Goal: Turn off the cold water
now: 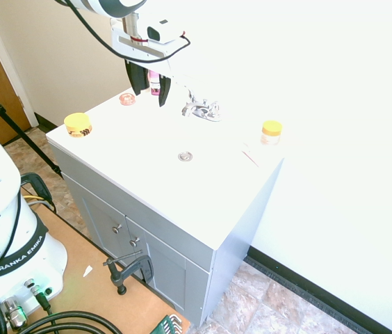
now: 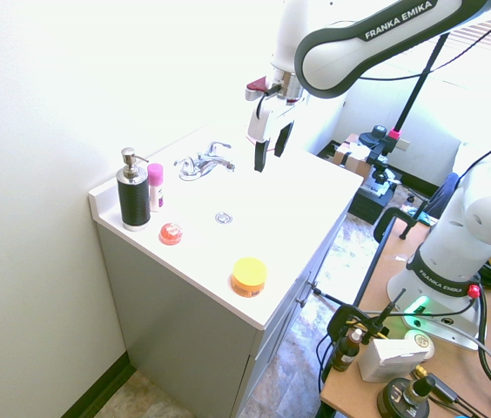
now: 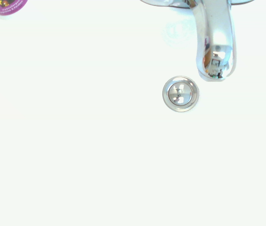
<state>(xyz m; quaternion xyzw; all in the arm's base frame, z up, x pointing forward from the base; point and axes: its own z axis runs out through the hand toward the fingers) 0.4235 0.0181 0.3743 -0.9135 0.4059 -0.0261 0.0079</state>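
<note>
The tap is a small chrome faucet (image 1: 201, 109) (image 2: 204, 162) with two little lever handles at the back of the white sink top. No water shows running from it. In the wrist view its curved spout (image 3: 214, 42) hangs over the round drain (image 3: 180, 93). My gripper (image 1: 150, 97) (image 2: 269, 161) hangs in the air above the basin, beside the faucet and apart from it. It is open, with nothing between its dark fingers.
A black soap pump bottle (image 2: 133, 196) and a pink bottle (image 2: 155, 185) stand in the back corner. A small red disc (image 2: 171, 232) and a yellow round tub (image 2: 249, 276) lie on one side. A yellow-capped jar (image 1: 271, 132) stands on the other side. The drain (image 1: 185, 156) sits mid-basin.
</note>
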